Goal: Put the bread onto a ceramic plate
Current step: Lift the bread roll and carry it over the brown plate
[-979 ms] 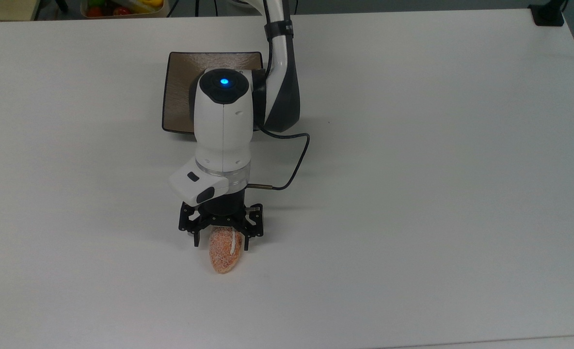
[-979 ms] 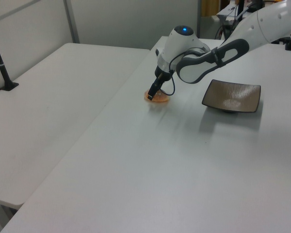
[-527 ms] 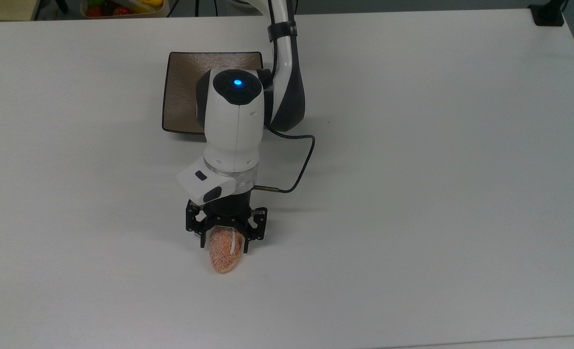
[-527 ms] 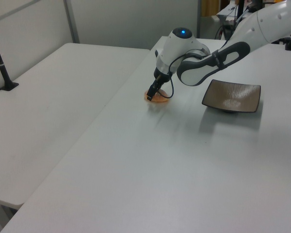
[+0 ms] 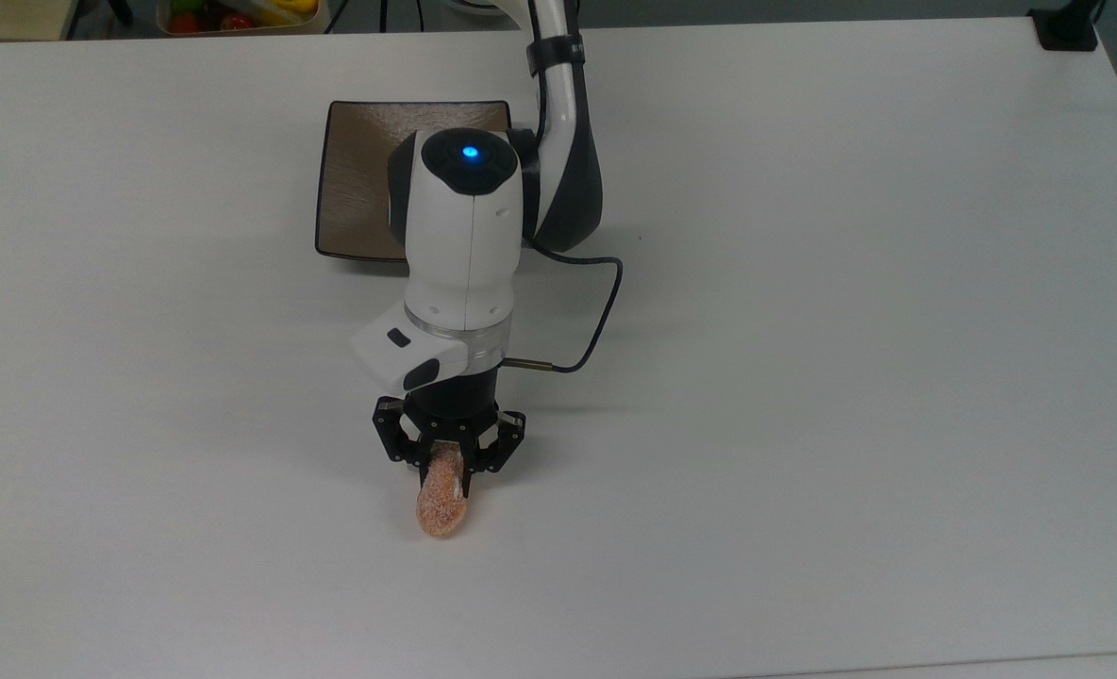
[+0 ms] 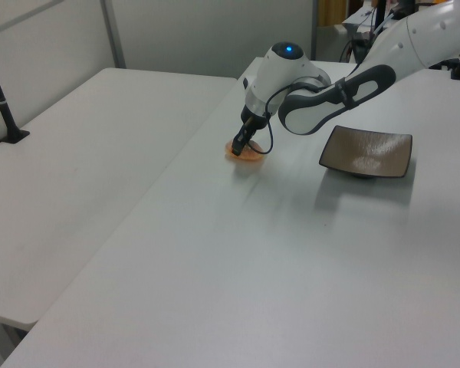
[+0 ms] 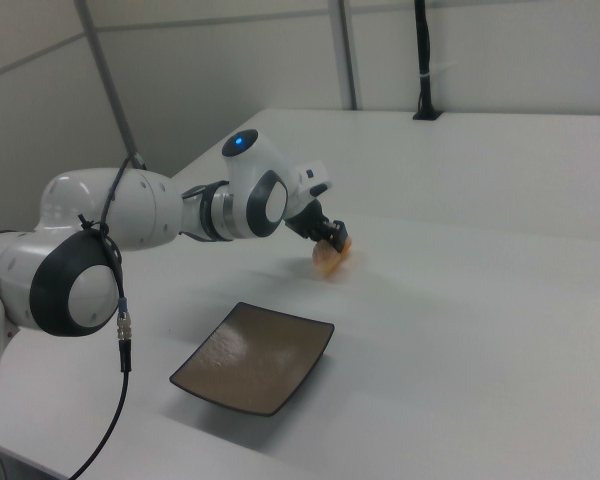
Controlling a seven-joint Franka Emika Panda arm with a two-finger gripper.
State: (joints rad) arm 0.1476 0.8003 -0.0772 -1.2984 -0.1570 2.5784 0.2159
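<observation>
The bread (image 5: 441, 500), a small oval orange-brown loaf with a speckled crust, sits on the white counter (image 5: 851, 330) with its long axis running up and down the top view, its free end toward the top view's bottom. The gripper (image 5: 448, 459) pinches its upper end between black fingers (image 5: 424, 455). The arm reaches down over the ceramic plate (image 5: 356, 179), a square brown dish well apart from the loaf.

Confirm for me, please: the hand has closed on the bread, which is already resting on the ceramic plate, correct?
Not quite. The hand has closed on the bread, but the bread is not on the ceramic plate. In the top view the bread is over bare white table, well apart from the plate, which holds nothing in the right view.
</observation>
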